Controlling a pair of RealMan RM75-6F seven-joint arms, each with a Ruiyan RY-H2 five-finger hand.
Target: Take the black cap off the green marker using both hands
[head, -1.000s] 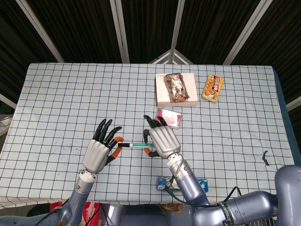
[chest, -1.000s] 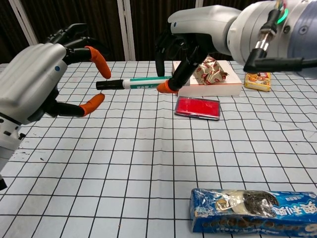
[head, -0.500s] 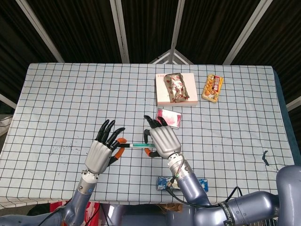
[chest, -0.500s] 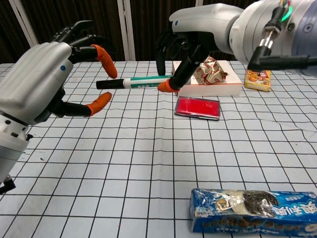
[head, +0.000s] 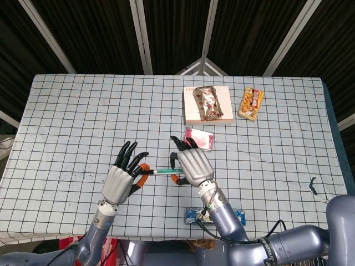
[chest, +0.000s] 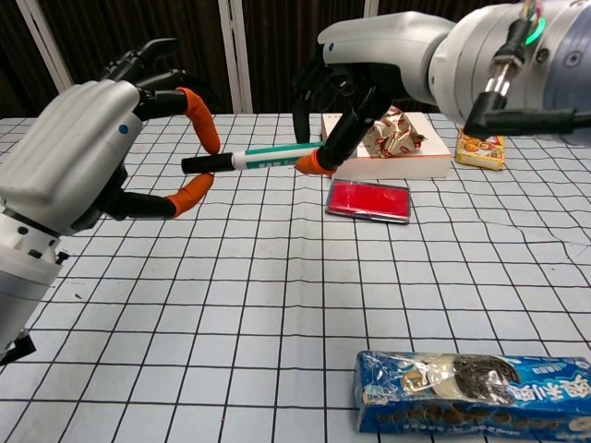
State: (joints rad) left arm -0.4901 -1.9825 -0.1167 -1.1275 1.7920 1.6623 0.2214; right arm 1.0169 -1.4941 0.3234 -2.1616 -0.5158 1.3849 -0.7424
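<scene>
Chest view is showing the right hand [chest: 346,101] pinching the green marker [chest: 277,158] above the surface, its black cap [chest: 205,164] pinched between the left hand [chest: 78,148]'s fingertips. Closing off-centre risks levering it loose.

I see the green marker [chest: 273,159] held level above the bench, its white-and-green barrel running across my view, the black cap [chest: 207,164] still seated on the end pointing toward my left side.
</scene>
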